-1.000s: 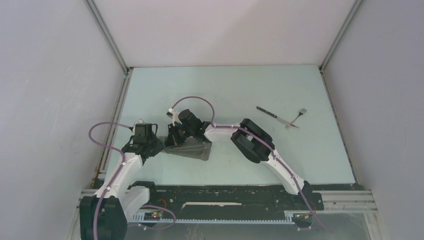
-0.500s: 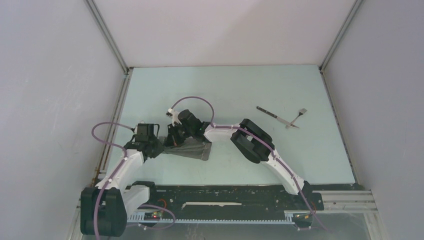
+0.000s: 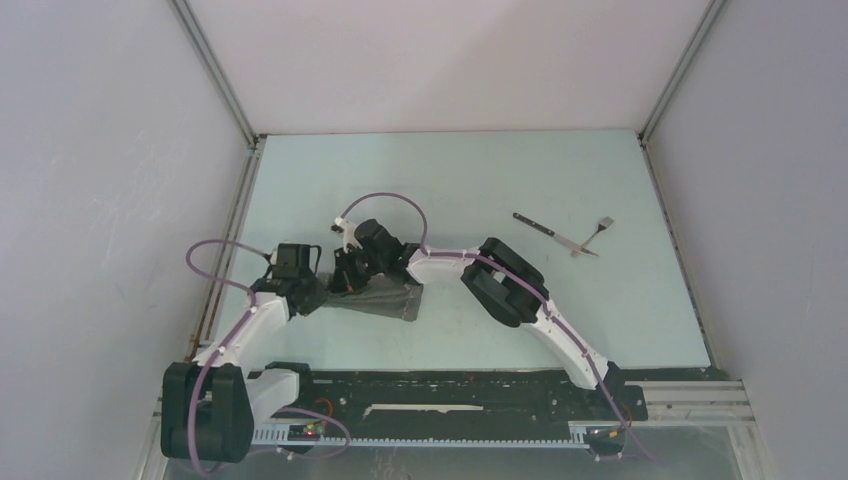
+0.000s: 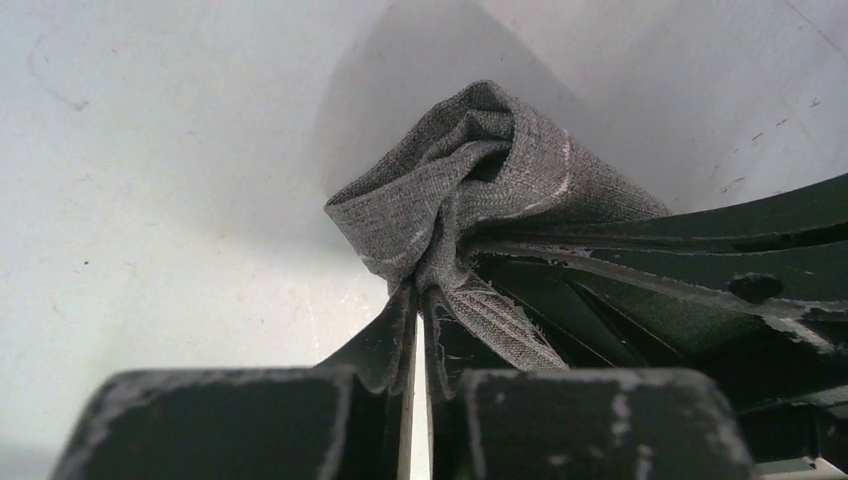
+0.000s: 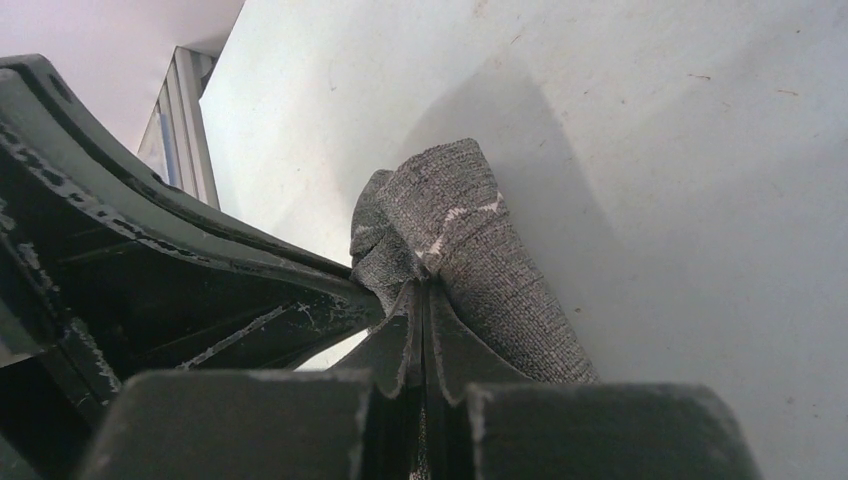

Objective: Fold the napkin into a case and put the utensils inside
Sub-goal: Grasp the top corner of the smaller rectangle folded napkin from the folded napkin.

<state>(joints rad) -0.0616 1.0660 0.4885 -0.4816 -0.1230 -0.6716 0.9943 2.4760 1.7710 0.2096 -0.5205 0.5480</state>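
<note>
The grey napkin (image 3: 388, 298) lies folded into a narrow band at the table's near left, its left end bunched and lifted. My left gripper (image 3: 326, 292) has that bunched end pinched between its fingertips; in the left wrist view the napkin (image 4: 480, 170) puckers right at the left gripper (image 4: 418, 292). My right gripper (image 3: 346, 280) is shut on the same end from the far side, and the napkin (image 5: 470, 240) wrinkles at the right gripper (image 5: 422, 287). The two grippers nearly touch. Far to the right lie the utensils, a dark-handled knife (image 3: 545, 231) and a small fork (image 3: 598, 233).
A metal rail (image 3: 232, 230) runs along the table's left edge, close to the left arm. White walls enclose the table on three sides. The right forearm (image 3: 455, 263) stretches low across the middle of the table.
The left gripper's jaws have closed onto the napkin's bunched end, and the left arm has shifted slightly right. The right arm and the utensils have stayed put.
</note>
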